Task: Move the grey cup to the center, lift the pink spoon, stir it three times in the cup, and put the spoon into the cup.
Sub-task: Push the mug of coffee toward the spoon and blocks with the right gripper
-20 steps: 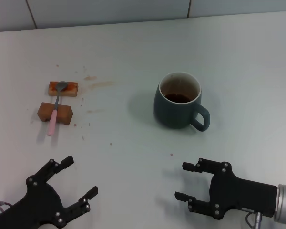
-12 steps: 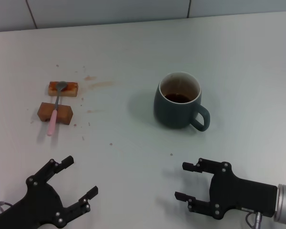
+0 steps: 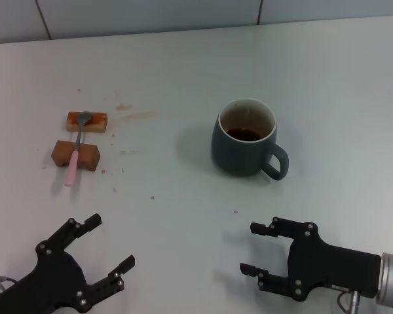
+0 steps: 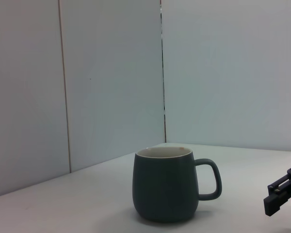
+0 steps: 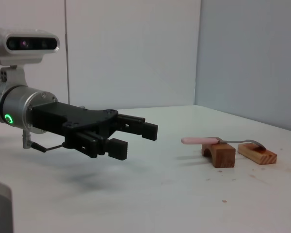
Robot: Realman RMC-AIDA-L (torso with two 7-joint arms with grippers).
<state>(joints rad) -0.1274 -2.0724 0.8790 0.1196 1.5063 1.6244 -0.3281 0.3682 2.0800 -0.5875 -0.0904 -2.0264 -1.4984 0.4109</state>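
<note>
— Where were the cup and spoon?
— The grey cup (image 3: pixel 244 138) stood mid-counter; the pink spoon (image 3: pixel 76 151) lay across two wooden blocks (image 3: pixel 76 155) on the left.
— And the grippers?
— The left gripper (image 3: pixel 109 243) and right gripper (image 3: pixel 255 248) hovered near the front edge, jaws apart, holding nothing.

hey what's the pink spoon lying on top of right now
The pink spoon rests across two brown wooden blocks: its handle on the nearer block, its metal bowl on the farther one. The right wrist view shows the handle bridging them above the table. The block tops under the spoon are mostly visible.
</note>
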